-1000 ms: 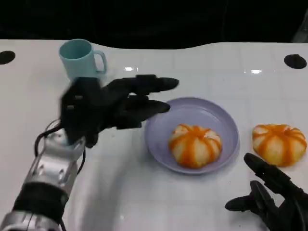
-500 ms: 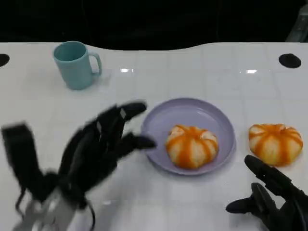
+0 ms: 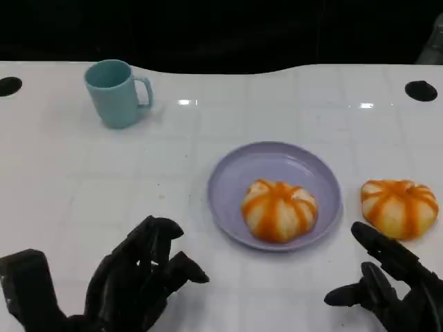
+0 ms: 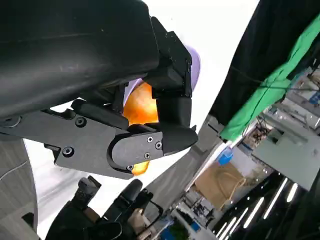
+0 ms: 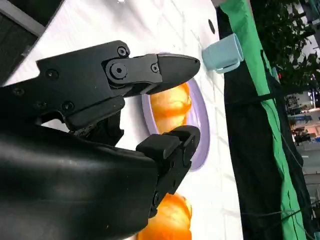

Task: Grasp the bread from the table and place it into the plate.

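Loose bread (image 3: 399,207) near worktop's right edge, just beyond right hand (image 3: 387,287), fingers spread, grasping nothing; left hand (image 3: 142,277) farther.

Orange-striped bread (image 3: 279,209) in the lilac plate (image 3: 228,181); second bread (image 3: 399,207) on table beside.

No readable text anywhere

The plain teal ceramic mug (image 3: 115,92), the round lilac plate (image 3: 235,173), the orange-striped bread buns (image 3: 279,209) and the white tabletop (image 3: 277,104) bear no lettering, labels, brand marks or numbers; the blurred background clutter in the wrist views carries nothing legible.
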### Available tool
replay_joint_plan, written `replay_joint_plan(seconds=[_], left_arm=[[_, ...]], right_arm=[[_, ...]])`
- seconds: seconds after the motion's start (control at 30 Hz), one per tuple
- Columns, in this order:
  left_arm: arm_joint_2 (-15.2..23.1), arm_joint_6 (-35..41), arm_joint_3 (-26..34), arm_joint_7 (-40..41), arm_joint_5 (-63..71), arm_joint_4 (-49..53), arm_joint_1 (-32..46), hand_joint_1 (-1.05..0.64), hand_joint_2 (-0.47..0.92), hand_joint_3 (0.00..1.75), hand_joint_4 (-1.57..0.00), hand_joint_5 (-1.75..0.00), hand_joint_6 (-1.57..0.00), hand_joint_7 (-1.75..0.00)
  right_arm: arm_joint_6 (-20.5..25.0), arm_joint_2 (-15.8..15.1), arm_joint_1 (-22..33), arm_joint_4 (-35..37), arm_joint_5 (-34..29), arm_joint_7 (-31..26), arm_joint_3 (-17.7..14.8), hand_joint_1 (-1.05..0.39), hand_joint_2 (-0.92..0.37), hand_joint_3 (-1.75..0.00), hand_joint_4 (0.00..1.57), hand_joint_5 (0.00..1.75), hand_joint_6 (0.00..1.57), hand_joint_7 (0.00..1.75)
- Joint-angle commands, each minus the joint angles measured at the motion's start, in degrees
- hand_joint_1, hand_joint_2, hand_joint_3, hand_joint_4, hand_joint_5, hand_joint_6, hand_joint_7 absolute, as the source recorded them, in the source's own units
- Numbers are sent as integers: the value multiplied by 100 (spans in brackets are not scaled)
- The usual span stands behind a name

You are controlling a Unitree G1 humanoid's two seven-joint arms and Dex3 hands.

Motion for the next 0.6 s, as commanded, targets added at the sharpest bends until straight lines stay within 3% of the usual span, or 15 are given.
replay_joint_plan(seconds=[0.03, 0.6], left_arm=[[53, -4, 54, 40, -28, -56, 56, -51, 92, 48, -66, -175, -46, -169], [38, -224, 98, 9, 45, 176, -80, -49, 92, 48, -67, -175, -50, -163]], right_arm=[[51, -77, 47, -117, 39, -34, -35, -75, -92, -32, 84, 95, 118, 2], [88, -108, 48, -119, 36, -47, -85, -75, -92, -32, 83, 96, 116, 2]])
